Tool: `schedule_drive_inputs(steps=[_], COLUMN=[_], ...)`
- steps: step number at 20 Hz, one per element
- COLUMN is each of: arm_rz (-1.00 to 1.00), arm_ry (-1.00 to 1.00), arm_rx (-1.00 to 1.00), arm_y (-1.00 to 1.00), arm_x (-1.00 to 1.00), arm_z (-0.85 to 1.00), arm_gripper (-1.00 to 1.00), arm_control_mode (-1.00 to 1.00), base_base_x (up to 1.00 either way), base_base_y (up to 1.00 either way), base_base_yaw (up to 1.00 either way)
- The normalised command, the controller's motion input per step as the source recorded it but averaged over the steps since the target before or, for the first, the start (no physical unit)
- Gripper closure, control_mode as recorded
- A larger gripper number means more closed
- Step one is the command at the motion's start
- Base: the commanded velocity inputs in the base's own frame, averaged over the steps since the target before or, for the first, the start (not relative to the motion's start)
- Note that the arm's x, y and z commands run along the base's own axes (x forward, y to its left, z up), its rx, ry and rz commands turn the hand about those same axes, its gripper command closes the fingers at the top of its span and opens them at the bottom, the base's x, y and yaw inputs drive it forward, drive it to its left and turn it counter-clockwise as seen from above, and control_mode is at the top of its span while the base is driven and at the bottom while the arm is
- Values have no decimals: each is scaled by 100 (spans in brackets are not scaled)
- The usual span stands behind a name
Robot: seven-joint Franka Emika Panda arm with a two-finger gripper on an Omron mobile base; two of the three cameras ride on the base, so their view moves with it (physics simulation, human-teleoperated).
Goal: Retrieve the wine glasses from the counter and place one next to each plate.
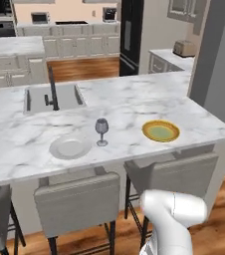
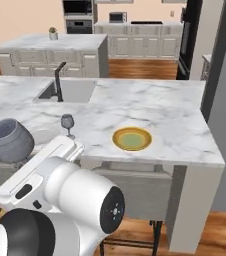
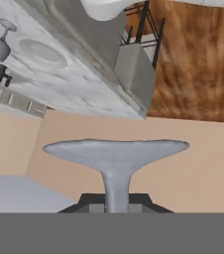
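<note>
One wine glass [image 1: 101, 130] stands upright on the marble island, between the white plate [image 1: 69, 147] and the yellow-rimmed plate [image 1: 160, 131], closer to the white one. My gripper [image 3: 116, 199] is shut on the thin stem of a second wine glass [image 3: 115, 153], whose round foot spreads just ahead of the fingers. Its grey-blue bowl [image 2: 10, 140] hangs tilted near the island's front edge, left of my arm. The standing glass [image 2: 67, 123] and the yellow-rimmed plate [image 2: 131, 138] lie beyond it. The counter [image 1: 176, 59] is at the far right.
A sink with a dark faucet [image 1: 52, 92] is set in the island's far side. Grey stools [image 1: 79, 199] stand along the front edge. A toaster [image 1: 184, 48] sits on the counter. A grey wall [image 1: 219, 64] rises at the right, over wood floor.
</note>
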Motion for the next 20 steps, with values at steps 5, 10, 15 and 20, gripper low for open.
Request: schedule_drive_inputs(steps=[5, 10, 15, 20], arm_rz=[0, 0, 0, 0], arm_ry=[0, 0, 0, 0], arm_rx=[0, 0, 0, 0], arm_y=[0, 0, 0, 0], arm_x=[0, 0, 0, 0], arm_z=[0, 0, 0, 0], arm_gripper=[100, 100, 100, 100], arm_control_mode=[100, 100, 100, 100], base_base_x=[63, -20, 87, 35], base_base_y=[-99, -100, 0, 76], base_base_yaw=[8, 29, 5, 7])
